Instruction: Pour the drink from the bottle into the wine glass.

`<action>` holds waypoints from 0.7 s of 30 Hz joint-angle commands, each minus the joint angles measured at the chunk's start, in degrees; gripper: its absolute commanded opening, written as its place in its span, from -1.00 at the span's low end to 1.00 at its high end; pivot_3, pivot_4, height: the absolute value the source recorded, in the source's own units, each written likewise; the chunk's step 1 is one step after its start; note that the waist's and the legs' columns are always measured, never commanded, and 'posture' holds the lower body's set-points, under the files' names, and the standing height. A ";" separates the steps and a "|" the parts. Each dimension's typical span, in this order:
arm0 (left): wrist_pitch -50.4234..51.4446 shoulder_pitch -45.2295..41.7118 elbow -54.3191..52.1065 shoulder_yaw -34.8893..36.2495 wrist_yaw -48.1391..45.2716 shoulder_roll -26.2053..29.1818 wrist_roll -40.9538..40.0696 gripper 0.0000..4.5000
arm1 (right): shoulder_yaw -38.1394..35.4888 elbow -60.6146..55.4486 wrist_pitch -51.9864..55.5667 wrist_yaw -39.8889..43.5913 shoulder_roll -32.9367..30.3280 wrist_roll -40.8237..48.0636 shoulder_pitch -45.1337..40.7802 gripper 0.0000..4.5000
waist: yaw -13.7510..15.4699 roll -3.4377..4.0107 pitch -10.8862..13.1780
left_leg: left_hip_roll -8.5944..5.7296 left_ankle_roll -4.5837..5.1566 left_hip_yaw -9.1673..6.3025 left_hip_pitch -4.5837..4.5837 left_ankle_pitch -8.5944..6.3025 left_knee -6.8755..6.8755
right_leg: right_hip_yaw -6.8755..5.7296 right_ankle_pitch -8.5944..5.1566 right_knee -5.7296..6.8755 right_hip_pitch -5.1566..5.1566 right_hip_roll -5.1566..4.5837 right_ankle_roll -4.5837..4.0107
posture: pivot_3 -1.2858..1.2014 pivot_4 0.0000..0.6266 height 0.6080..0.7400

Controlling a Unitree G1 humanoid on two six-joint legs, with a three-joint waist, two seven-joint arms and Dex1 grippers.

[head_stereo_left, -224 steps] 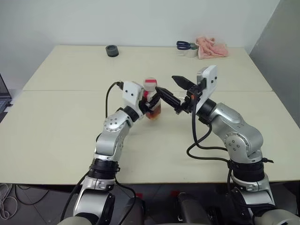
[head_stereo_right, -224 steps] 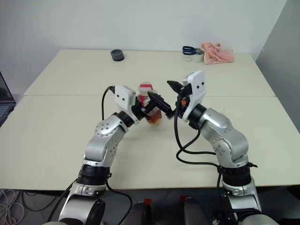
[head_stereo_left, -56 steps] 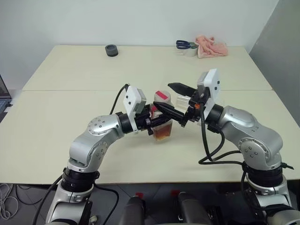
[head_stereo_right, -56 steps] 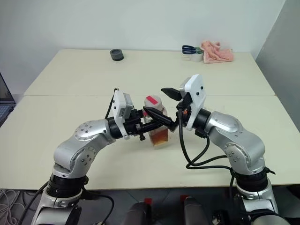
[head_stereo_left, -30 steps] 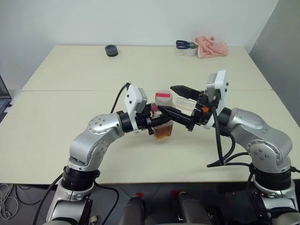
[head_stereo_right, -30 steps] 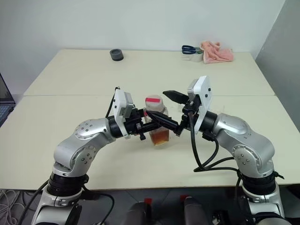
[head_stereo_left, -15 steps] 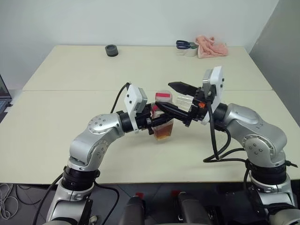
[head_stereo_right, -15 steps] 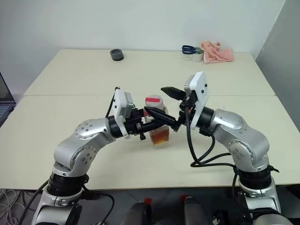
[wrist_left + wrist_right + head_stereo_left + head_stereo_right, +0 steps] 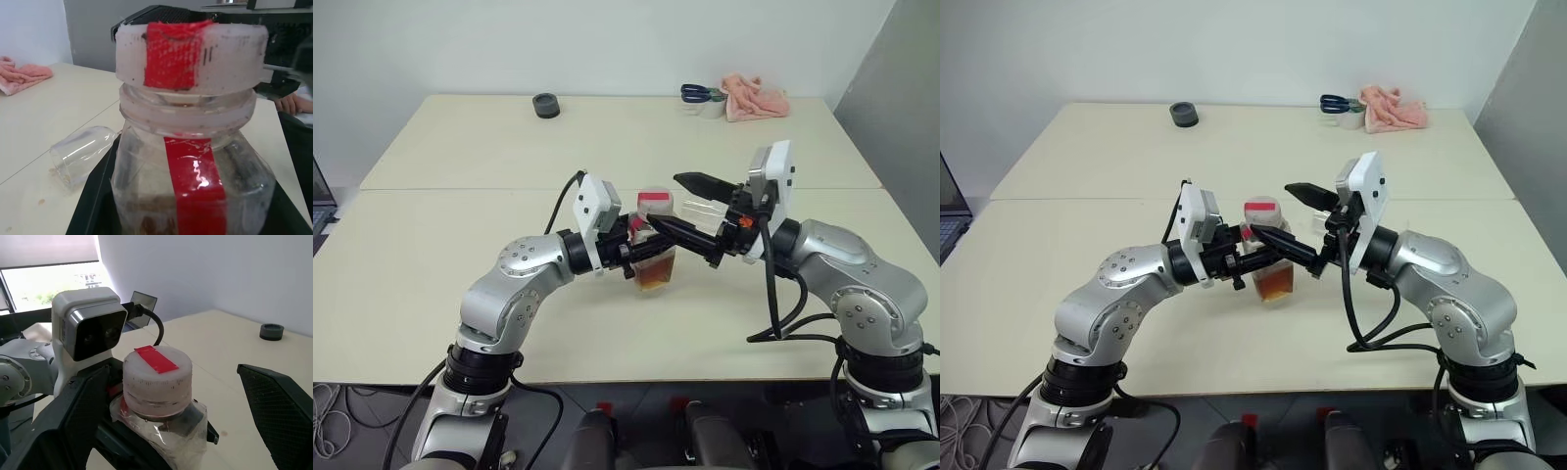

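Observation:
My left gripper is shut on the body of the bottle, which it holds upright over the middle of the table. The clear bottle has a red label strip, and the amber-brown drink fills its lower part. Its white cap carries a red strip and is on. My right gripper is open, with one finger on each side of the cap and apart from it. The wine glass lies on its side on the table just behind the bottle.
A pink cloth and blue-handled scissors lie at the table's far right. A dark round roll sits at the far left. A seam crosses the table. A laptop edge shows at the left.
Since the oldest frames my left arm has brought the bottle nearer, and the right gripper has followed. Over the last second both hold nearly still.

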 commanded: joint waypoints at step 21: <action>-1.17 -1.16 -1.95 0.66 0.09 -0.11 -0.11 -0.18 | 3.09 2.74 -2.71 1.62 3.72 -0.50 -3.50 0.72 | -0.02 0.00 0.00 | 0.00 0.00 -0.01 0.00 0.00 0.00 | -0.01 0.00 0.00 0.00 0.00 0.00 | 0.03 -0.52 1.00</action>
